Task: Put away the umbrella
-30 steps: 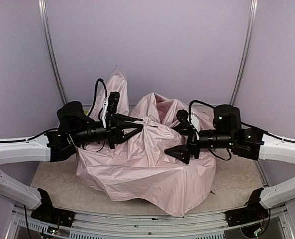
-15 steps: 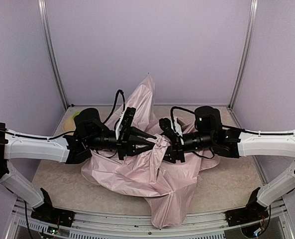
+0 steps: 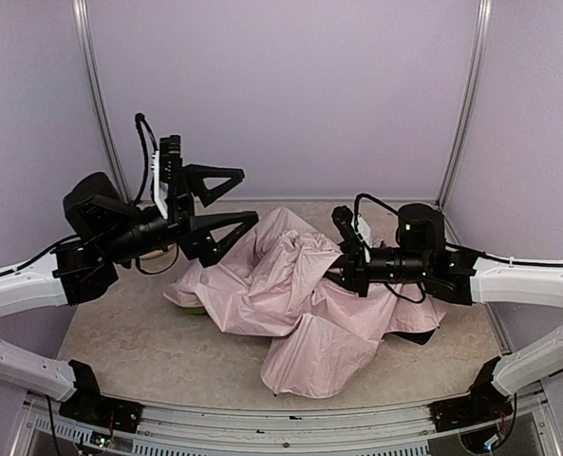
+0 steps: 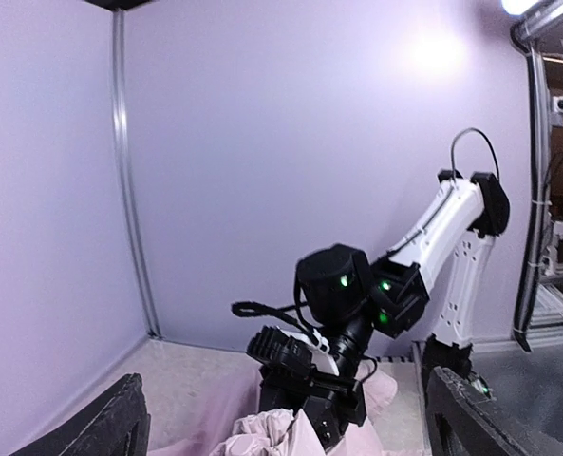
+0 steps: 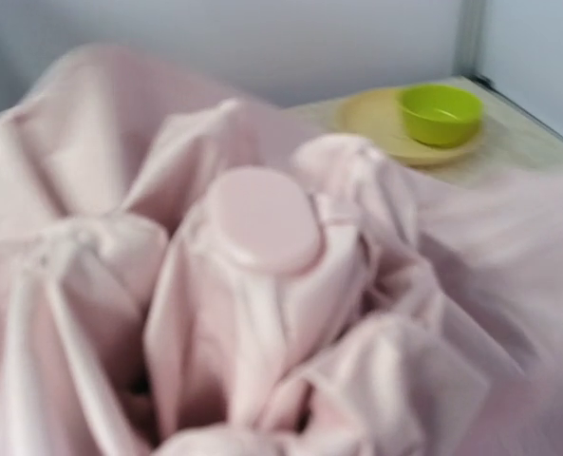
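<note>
Umbrella (image 3: pixel 290 294) against right gripper (image 3: pixel 342 271), near left gripper (image 3: pixel 249 195)

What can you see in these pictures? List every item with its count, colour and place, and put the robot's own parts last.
umbrella: one, pale pink, collapsed in a heap mid-table
bowl: one, lime green, standing on the plate
plate: one, yellowish, on the table beyond the umbrella
table: one, beige, under everything
left hand: one, black, open and empty, raised over the table's left side
right hand: one, black, closed on bunched umbrella fabric
</note>
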### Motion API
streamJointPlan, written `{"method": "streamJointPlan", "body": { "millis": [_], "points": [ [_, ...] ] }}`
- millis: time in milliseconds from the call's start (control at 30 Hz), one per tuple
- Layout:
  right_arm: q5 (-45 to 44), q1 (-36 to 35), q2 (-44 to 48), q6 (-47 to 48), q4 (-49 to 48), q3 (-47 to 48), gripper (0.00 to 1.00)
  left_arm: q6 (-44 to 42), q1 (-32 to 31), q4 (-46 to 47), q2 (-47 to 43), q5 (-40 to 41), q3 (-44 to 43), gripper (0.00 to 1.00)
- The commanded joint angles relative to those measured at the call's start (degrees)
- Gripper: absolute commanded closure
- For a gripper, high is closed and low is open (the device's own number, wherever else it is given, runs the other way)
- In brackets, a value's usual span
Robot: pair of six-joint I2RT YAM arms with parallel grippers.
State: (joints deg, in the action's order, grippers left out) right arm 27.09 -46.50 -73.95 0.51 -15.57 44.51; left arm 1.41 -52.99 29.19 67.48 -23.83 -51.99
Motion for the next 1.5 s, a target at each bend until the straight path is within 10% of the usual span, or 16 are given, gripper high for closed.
{"method": "streamJointPlan", "body": {
  "millis": [0, 200, 400, 933, 1167, 1467],
  "points": [
    [-2.52, 2.77, 4.67, -3.06, 1.54, 0.68, 0.76, -1.76, -0.31, -9.64, -9.87, 13.99, 3.86, 0.01],
    [-1.88, 5.94, 11.12, -0.96, 2.14, -1.87, 0.75, 7.27, -0.22, -14.21, -14.29, 19.58, 14.40, 0.01],
    [0.44, 6.51, 12.77, -0.63, 0.32, -3.79, 0.75, 8.26, -0.85, 5.85, -14.82, 17.68, 28.65, 0.01],
    [11.87, -5.80, -2.27, -0.29, -3.20, 7.27, 0.73, -2.80, -4.14, 12.71, 17.26, 0.34, 6.71, 0.01],
    [11.60, -6.72, -5.24, -2.05, -12.67, 6.39, 0.72, -0.54, -5.70, 22.21, 19.35, -6.26, 13.15, 0.01],
    [6.61, -6.71, -7.10, -4.77, -11.41, 6.16, 0.40, -2.80, -6.07, 28.34, 22.78, -5.64, 16.97, 0.46]
  ]
}}
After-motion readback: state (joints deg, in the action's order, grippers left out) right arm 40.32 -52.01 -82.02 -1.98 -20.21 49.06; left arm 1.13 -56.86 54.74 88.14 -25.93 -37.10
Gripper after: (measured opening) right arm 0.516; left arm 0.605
